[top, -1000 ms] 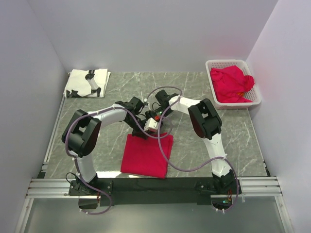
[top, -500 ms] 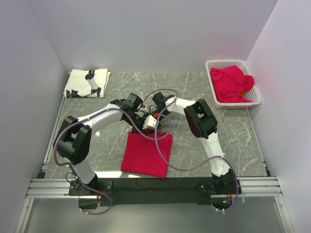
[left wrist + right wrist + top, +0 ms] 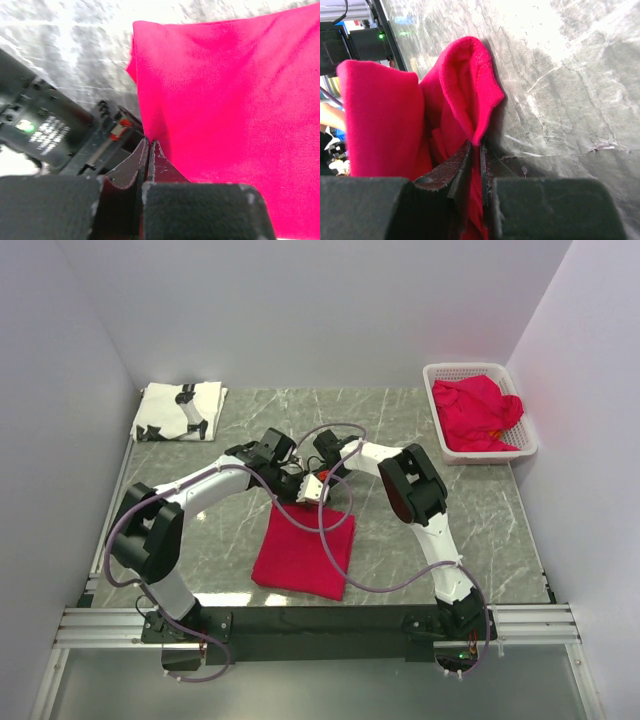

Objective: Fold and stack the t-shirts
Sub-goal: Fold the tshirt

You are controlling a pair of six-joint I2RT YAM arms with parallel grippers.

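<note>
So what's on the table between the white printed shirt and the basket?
Nothing. In the top view, only bare table lies between the white shirt and the basket.

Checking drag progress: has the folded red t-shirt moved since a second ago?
Yes. The red t-shirt has slid slightly farther from the black base rail.

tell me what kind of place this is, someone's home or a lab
Most likely a robot lab test cell, not a home: a left arm and right arm bolted to a metal rail at the table edge, plain white walls boxing it in, and a red shirt laid out.
</note>
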